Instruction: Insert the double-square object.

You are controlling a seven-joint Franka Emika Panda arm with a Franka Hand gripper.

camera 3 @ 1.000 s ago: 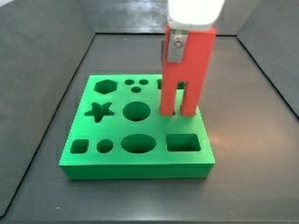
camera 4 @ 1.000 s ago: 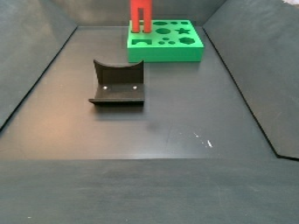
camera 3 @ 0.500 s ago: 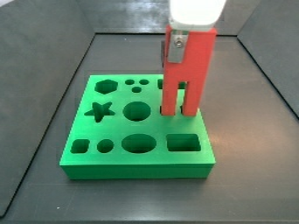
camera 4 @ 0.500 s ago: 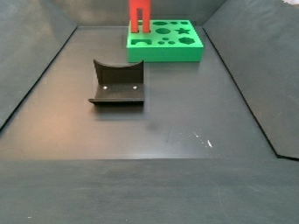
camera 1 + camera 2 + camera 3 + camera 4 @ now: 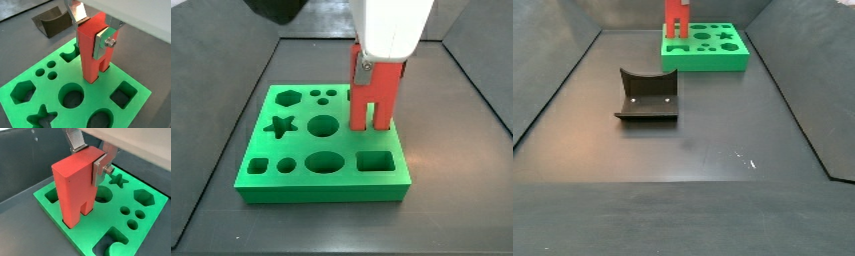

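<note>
Hand gripping double-square object, green block, dark floor

Dark floor and its load
The dark floor carried a green block (cut with shaped holes) and, well apart, the fixture; the gripper hung above the block.

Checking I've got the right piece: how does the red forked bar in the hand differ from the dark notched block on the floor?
The double-square object is bright red; the notched block is dark grey. The bar stands upright, clamped in the hand over the green board; the block lies free on the floor, apart from the board.
</note>
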